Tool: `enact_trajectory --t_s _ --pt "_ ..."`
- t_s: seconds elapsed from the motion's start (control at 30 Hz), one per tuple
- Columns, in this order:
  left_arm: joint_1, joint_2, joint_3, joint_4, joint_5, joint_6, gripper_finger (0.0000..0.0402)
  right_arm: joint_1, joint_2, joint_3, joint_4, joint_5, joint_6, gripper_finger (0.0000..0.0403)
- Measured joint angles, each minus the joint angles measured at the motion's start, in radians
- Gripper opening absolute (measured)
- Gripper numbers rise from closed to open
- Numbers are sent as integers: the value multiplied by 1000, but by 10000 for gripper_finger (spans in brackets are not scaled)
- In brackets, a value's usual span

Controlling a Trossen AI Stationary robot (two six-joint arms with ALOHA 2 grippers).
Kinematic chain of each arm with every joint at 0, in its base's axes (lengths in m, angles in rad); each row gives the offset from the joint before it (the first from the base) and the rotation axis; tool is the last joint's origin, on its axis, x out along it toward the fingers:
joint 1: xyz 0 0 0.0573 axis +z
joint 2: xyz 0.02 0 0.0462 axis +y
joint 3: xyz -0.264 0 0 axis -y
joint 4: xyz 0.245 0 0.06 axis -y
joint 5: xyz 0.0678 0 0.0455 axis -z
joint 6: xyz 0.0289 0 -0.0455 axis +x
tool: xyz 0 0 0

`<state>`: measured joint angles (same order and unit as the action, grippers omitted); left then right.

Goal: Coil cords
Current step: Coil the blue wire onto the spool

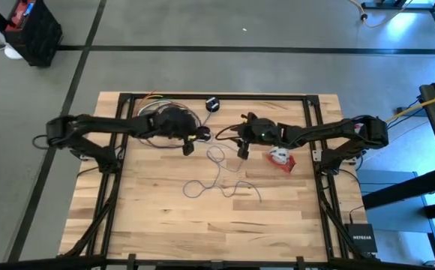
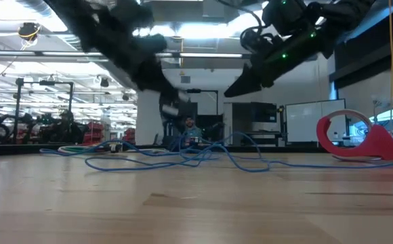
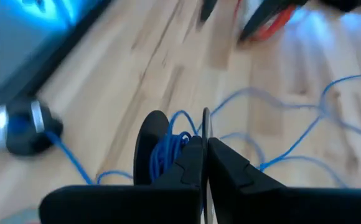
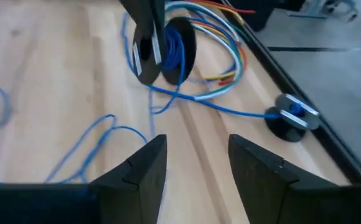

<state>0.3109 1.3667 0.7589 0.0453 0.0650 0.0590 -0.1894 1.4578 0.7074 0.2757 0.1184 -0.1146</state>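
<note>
The left claw (image 1: 190, 141) has its fingers pressed together on a black spool (image 4: 168, 50) wound with blue cord, holding it edge-on above the back middle of the table. In the left wrist view the two fingers (image 3: 190, 163) meet with the spool's disc pinched between them.

The right claw (image 1: 242, 144) hangs just beside it with its fingers well apart and nothing between them; the right wrist view shows a wide gap between the fingers (image 4: 144, 163).

The thin blue cord (image 1: 219, 176) runs from the spool down onto the wood and wanders in loose loops over the middle of the table. One strand leads toward the back edge to a small black puck (image 1: 212, 104), which lies flat on the boards. A coil of many-coloured wires (image 4: 221, 59) rests behind the spool. The red-and-white bundle (image 1: 281, 158) lies near the right side, apart from the blue cord.

The table (image 1: 157, 225) is pale wooden planks in a black frame, standing on grey floor. The low view looks into a big workshop with ceiling lights, racks and screens.
</note>
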Motion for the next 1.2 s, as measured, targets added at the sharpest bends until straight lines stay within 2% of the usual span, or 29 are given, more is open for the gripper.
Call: enact_trajectory --t_s 0.1,0.33,0.5,0.83,1.2 --pt "-56 -73 1 11 -48 30 2 0 1 0 22 -71 16 177" --pt "-143 -159 2 23 -62 76 1 1 6 0 67 -86 44 177" --pt "-180 -164 1 34 -99 121 1 15 6 0 120 -93 41 177" --pt "-266 -160 0 161 -99 264 2 75 6 0 238 -94 -21 177" --pt "-311 -160 0 178 -98 284 2 147 -21 0 313 -93 -98 177"
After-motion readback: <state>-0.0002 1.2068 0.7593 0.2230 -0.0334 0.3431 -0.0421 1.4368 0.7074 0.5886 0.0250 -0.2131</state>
